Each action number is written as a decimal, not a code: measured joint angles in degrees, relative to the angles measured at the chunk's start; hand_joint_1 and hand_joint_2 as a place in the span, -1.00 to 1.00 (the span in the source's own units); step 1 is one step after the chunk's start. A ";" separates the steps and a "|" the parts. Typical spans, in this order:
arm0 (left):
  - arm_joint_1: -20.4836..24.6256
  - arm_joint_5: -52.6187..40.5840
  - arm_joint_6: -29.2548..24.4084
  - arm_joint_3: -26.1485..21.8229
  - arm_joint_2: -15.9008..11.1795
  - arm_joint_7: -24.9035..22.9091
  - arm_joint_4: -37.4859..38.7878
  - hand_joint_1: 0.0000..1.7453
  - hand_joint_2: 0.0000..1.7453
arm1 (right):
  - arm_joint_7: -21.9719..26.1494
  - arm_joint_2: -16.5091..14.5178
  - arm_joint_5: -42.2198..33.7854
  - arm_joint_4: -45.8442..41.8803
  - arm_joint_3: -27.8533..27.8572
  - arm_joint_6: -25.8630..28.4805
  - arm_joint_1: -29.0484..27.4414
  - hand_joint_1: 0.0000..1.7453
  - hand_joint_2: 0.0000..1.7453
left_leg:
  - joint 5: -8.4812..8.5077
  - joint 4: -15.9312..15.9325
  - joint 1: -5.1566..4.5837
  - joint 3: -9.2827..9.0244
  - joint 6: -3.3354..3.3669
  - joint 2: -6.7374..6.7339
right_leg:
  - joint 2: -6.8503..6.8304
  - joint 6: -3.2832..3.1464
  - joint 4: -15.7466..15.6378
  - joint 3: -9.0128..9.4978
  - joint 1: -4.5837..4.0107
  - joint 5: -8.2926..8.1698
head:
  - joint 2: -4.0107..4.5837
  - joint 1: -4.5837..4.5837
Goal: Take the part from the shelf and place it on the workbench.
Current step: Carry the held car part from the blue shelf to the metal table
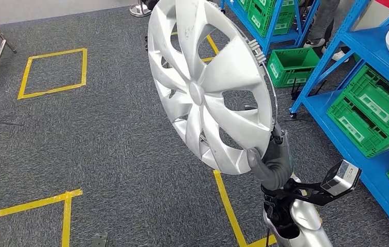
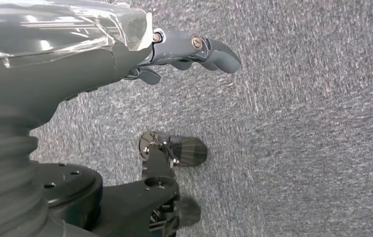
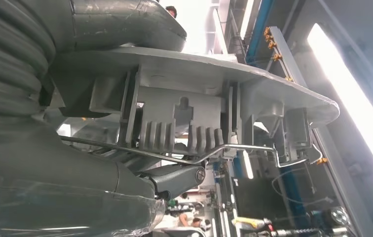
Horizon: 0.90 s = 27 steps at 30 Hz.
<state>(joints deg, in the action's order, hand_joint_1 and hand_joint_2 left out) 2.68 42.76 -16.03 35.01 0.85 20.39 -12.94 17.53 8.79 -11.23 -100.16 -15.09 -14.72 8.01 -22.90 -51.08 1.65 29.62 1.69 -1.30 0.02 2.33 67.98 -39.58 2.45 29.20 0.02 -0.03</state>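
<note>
From the head view we see our right hand (image 1: 270,163) gripping the lower rim of a silver wheel cover (image 1: 210,82), thumb curled over its front face. The cover stands raised and nearly upright above the grey carpet (image 1: 105,139), which carries yellow tape squares (image 1: 53,72). To the right stands a blue shelf (image 1: 336,118) loaded with green crates (image 1: 372,110), apart from the cover.

In the left wrist view our left hand (image 2: 184,52) hangs over the carpet (image 2: 298,123) with nothing in it; its fingers (image 2: 219,54) are partly curled and apart from one another.

In the right wrist view we see the back of the wheel cover (image 3: 199,98) close up, with its moulded clips and a wire retaining ring (image 3: 184,157). Our right hand (image 3: 100,148) clamps the rim, the thumb on one face and a finger (image 3: 179,177) pressed against the ribbed back.
</note>
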 joint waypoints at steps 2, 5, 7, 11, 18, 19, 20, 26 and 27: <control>-0.11 -0.15 0.35 0.01 0.01 0.05 0.01 -1.00 1.00 | -0.07 0.20 0.22 -0.03 0.17 0.30 -0.95 1.00 1.00 | -0.21 -0.24 0.12 0.11 -0.36 0.01 | -0.03 0.64 3.00 -1.71 0.28 0.51 | -0.01 0.01; -0.29 -0.16 0.57 0.01 -0.04 0.05 0.04 -1.00 1.00 | -0.17 0.38 0.44 -0.03 0.22 0.44 -1.64 1.00 1.00 | -1.45 -2.28 0.66 0.80 -2.07 -0.03 | -0.82 2.65 -6.10 2.86 0.91 -3.33 | -0.01 0.04; -0.32 -0.16 0.57 0.02 -0.24 0.07 0.09 -1.00 1.00 | -0.14 0.34 0.52 -0.21 0.21 0.43 -1.77 1.00 1.00 | -2.68 -4.50 0.81 1.69 -3.35 -0.19 | -1.03 2.17 -9.47 4.59 0.85 -4.15 | 0.00 -0.03; -0.43 -0.15 0.55 0.02 -0.30 0.09 0.13 -1.00 1.00 | -0.15 0.26 0.58 -0.54 0.21 0.45 -2.05 1.00 1.00 | -4.13 -6.39 1.40 2.36 -4.11 -0.51 | 0.11 -0.21 -8.39 4.00 0.21 -3.48 | -0.01 -0.22; -0.45 -0.19 0.45 0.02 -0.36 0.11 0.15 -1.00 1.00 | -0.30 -0.07 0.78 -0.84 0.13 0.47 -2.03 1.00 1.00 | -10.28 -23.85 0.11 11.74 -2.16 0.94 | 1.91 -1.47 -8.39 4.08 -1.50 -3.43 | -0.01 -0.20; -0.44 -0.20 0.45 0.02 -0.37 0.11 0.15 -1.00 1.00 | -0.36 -0.08 0.84 -0.84 0.12 0.48 -2.02 1.00 1.00 | -9.35 -22.92 -0.15 11.53 -1.77 1.04 | 2.09 -1.51 -8.39 4.10 -1.62 -3.42 | -0.01 -0.19; -0.43 -0.22 0.45 0.02 -0.37 0.11 0.15 -1.00 1.00 | -0.39 -0.08 0.86 -0.84 0.11 0.49 -2.02 1.00 1.00 | -8.63 -21.96 -0.32 11.20 -1.52 1.11 | 2.21 -1.51 -8.39 4.11 -1.66 -3.42 | -0.02 -0.19; -0.26 -0.60 0.44 0.04 -0.63 0.08 0.16 -1.00 1.00 | -0.44 -0.30 1.13 -0.99 0.17 0.57 -2.06 1.00 1.00 | -3.76 -10.62 -1.79 6.05 0.33 2.55 | 3.10 -1.27 -8.64 4.08 -1.56 -3.58 | -0.01 -0.21; -0.16 -0.67 0.43 0.03 -0.76 0.07 0.17 -1.00 1.00 | -0.47 -0.33 1.17 -1.10 0.23 0.59 -2.10 1.00 1.00 | -3.19 -8.54 -2.02 5.11 0.77 2.77 | 3.24 -1.09 -8.75 3.98 -1.54 -3.65 | -0.01 -0.20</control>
<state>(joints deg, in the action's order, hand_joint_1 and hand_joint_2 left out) 2.52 42.10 -15.60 35.05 0.08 20.45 -12.77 17.06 8.46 -10.05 -101.26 -14.86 -14.13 5.92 -26.09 -59.62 -0.37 34.73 2.46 1.47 3.26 1.24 59.23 -35.60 0.91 25.55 0.01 -0.23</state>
